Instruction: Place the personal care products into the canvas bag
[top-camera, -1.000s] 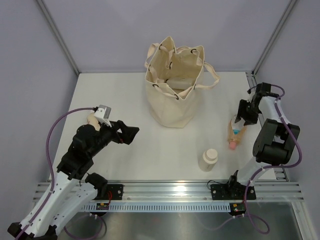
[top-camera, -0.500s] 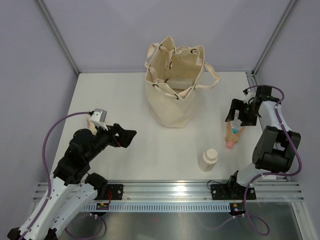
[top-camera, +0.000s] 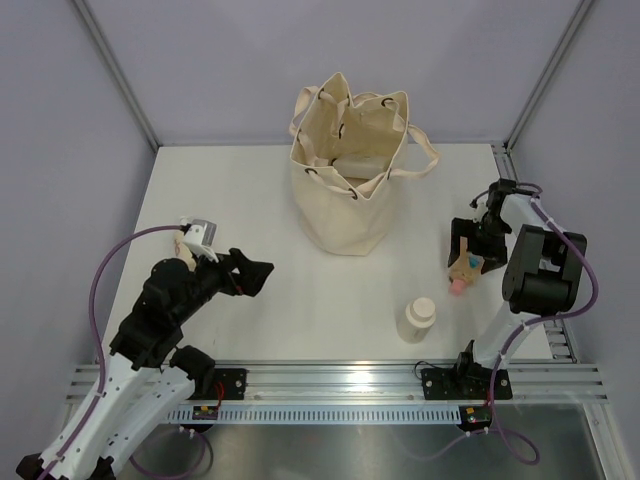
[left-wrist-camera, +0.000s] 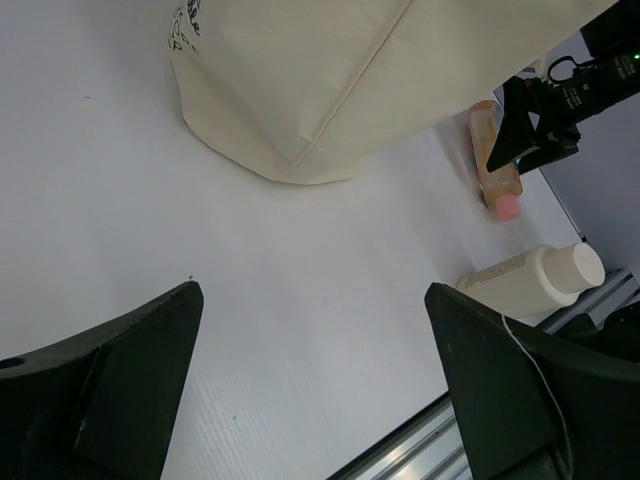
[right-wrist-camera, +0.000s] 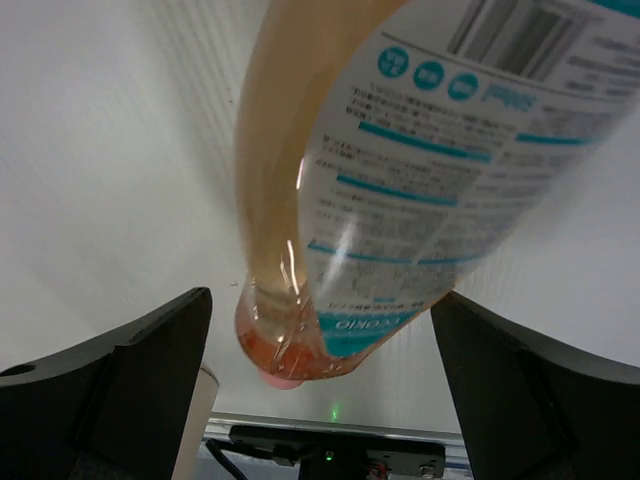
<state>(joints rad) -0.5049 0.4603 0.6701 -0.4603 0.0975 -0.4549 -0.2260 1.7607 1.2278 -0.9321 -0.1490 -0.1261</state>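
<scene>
The canvas bag (top-camera: 348, 190) stands upright at the back centre with a white bottle (top-camera: 355, 160) lying inside; its lower side also fills the top of the left wrist view (left-wrist-camera: 330, 70). A clear bottle with a pink cap (top-camera: 461, 277) lies on the table at the right. My right gripper (top-camera: 470, 243) hangs open just over it, and in the right wrist view the bottle (right-wrist-camera: 380, 170) lies between the spread fingers (right-wrist-camera: 120, 390) of the right gripper (right-wrist-camera: 322, 300), apart from both. A cream squat bottle (top-camera: 416, 318) stands nearer the front. My left gripper (top-camera: 252, 272) is open and empty.
A beige object (top-camera: 183, 246) lies half hidden behind my left arm. The left wrist view shows the pink-capped bottle (left-wrist-camera: 495, 165), the cream bottle (left-wrist-camera: 530, 282) and the right gripper (left-wrist-camera: 540, 125). A metal rail (top-camera: 330, 385) runs along the table's front edge.
My right gripper went from half open to fully open and came down and left over the pink-capped bottle. My left arm drew back slightly.
</scene>
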